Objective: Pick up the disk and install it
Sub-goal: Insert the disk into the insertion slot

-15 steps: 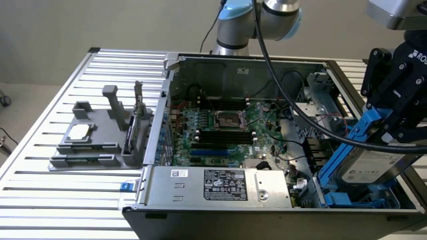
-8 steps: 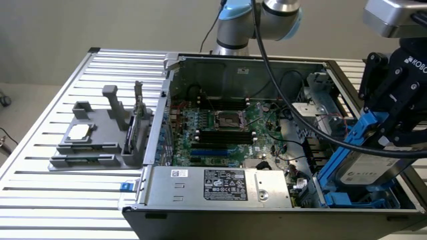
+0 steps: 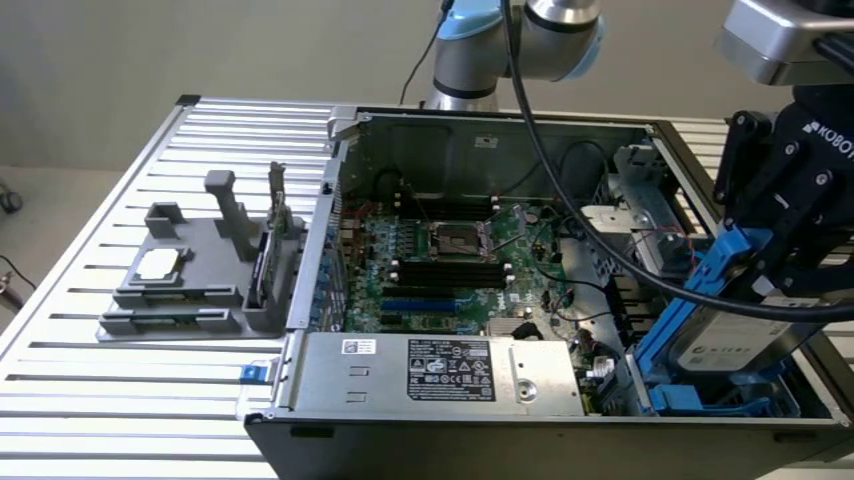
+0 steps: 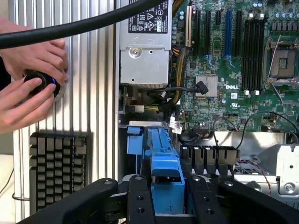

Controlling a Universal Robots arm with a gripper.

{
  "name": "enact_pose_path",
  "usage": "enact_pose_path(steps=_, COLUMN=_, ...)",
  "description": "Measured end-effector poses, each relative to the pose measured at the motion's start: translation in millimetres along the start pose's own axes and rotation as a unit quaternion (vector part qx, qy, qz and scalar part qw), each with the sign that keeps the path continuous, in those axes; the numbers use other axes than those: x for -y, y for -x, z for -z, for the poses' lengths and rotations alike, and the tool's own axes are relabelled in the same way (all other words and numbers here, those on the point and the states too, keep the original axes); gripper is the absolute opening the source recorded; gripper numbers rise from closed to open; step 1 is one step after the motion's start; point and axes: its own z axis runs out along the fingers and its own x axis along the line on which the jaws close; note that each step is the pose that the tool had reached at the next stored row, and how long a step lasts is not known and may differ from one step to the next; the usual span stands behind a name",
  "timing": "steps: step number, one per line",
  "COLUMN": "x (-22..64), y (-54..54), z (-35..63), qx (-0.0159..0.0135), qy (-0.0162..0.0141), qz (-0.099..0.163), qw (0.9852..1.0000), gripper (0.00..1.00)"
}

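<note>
A ribbed metal table (image 3: 80, 400) in front of a plain pale wall carries an open computer case (image 3: 441, 150), lying on its side with its inside facing up. In the exterior view the green motherboard (image 3: 441, 265) fills the middle of the case, and the silver labelled power supply (image 3: 441, 372) lies along its six o'clock edge. At nine o'clock of the case, close beside it on the table, stands a gray tray (image 3: 200, 290) with a small square chip (image 3: 158, 263) on it.

The gripper (image 3: 774, 270) hangs at three o'clock of the case, its black fingers (image 4: 139, 198) clamped on the blue frame of the disk (image 3: 714, 335). The disk is off the table and steeply tilted, label side showing, with its upper end between the fingers and its lower end down toward five o'clock, over the corner of the case where a blue drive bay (image 3: 694, 400) sits. Whether the disk touches that bay cannot be told. A thick black cable (image 3: 534, 130) runs from the arm down across the case to the gripper.

In the wrist view a person's two hands (image 4: 32, 56) rest on a round black knob (image 4: 39, 79) on the table beside the case, and a dark keyboard (image 4: 58, 163) lies near them
</note>
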Motion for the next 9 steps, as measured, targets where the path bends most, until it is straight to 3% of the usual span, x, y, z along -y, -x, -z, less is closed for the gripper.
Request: enact_pose_path(steps=9, x=0.1, y=1.0, z=-7.1, qx=-0.0002, qy=0.0000, qz=0.000, qw=1.0000, gripper=0.33)
